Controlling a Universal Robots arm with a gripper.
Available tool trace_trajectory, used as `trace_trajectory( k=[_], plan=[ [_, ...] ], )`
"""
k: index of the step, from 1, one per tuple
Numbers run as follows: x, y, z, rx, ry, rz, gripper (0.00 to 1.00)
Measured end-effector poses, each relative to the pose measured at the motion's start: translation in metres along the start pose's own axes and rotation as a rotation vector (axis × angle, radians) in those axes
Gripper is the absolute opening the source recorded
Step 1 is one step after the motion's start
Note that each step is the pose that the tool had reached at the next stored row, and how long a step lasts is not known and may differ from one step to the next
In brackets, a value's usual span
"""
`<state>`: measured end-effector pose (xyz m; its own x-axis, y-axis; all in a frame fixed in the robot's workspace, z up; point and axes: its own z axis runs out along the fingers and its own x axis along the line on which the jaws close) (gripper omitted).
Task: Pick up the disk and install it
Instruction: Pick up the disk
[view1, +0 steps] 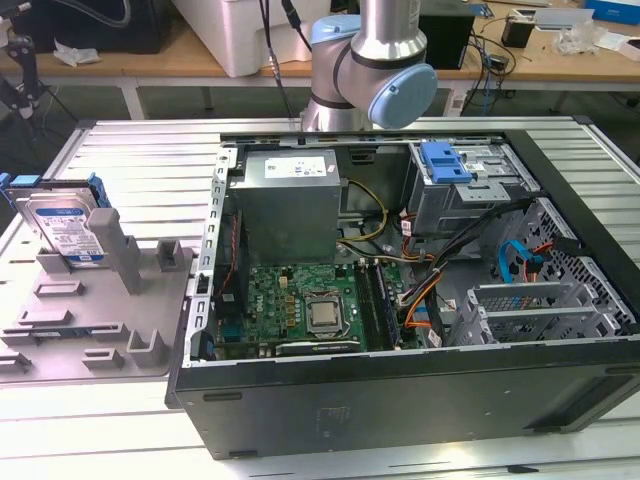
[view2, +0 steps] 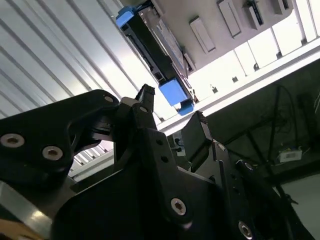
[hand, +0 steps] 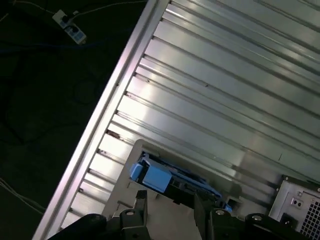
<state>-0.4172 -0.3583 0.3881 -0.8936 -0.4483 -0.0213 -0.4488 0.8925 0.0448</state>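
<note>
The disk (view1: 65, 225), a silver hard drive with a white and blue label in a blue carrier, stands on edge in a grey holder (view1: 100, 320) at the exterior view's left. In both wrist views I look past my black fingers at the disk (view2: 150, 40) (hand: 170, 180) edge-on, its blue carrier ends showing. My gripper (view2: 172, 107) (hand: 170, 197) is open, hanging above the disk and apart from it, with nothing between the fingers. The arm (view1: 370, 60) rises at the back of the table.
An open computer case (view1: 400, 400) lies on the ribbed metal table (view1: 140, 150), with its motherboard, power supply and cables exposed. A drive bay with a blue plastic tab (view1: 445, 160) sits at its far right. A power strip (hand: 70, 27) lies on the dark floor.
</note>
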Motion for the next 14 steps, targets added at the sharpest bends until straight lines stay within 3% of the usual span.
trace_trajectory(
  k=[3,4,14],
  plan=[
    [-0.0001,0.0003,0.0004,-0.0014,0.0029,-0.065,0.5],
    [-0.0002,0.0004,0.0006,-0.0023,0.0049,-0.107,0.5],
    [-0.0004,0.0008,0.0023,-0.0068,0.0143,-0.318,0.5]
  ],
)
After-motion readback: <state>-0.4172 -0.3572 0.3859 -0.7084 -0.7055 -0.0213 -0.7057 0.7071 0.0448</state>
